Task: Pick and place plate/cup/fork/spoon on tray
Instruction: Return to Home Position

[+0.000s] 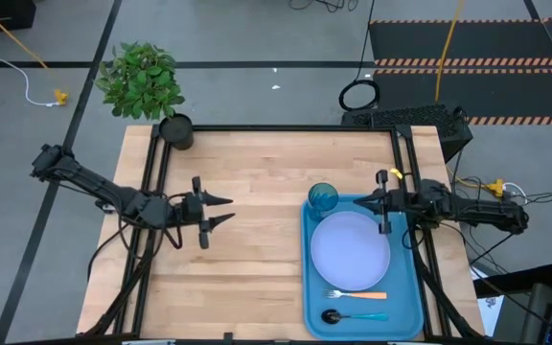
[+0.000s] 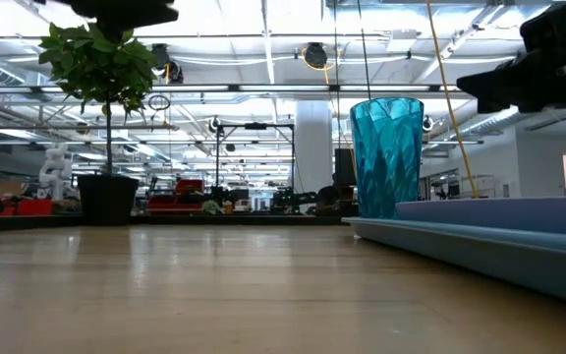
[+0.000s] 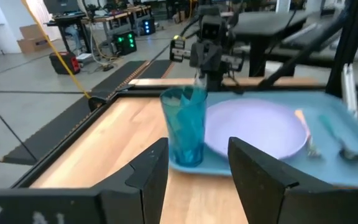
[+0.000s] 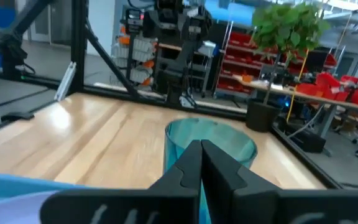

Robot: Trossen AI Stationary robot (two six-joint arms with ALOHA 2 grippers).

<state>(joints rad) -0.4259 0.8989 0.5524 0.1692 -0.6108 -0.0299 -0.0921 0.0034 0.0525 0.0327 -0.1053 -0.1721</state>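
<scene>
Top-down: plate (image 1: 351, 251), fork (image 1: 357, 295), spoon (image 1: 353, 315), cup (image 1: 322, 197) all on tray (image 1: 408, 287). Low view: only cup and tray rim. Left jaws apart over worktop (image 1: 257, 259), right jaws closed above tray.

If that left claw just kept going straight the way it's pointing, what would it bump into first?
Most likely the cup, standing at the tray's near corner, dead ahead between the left gripper's open fingers; height is unclear.
</scene>
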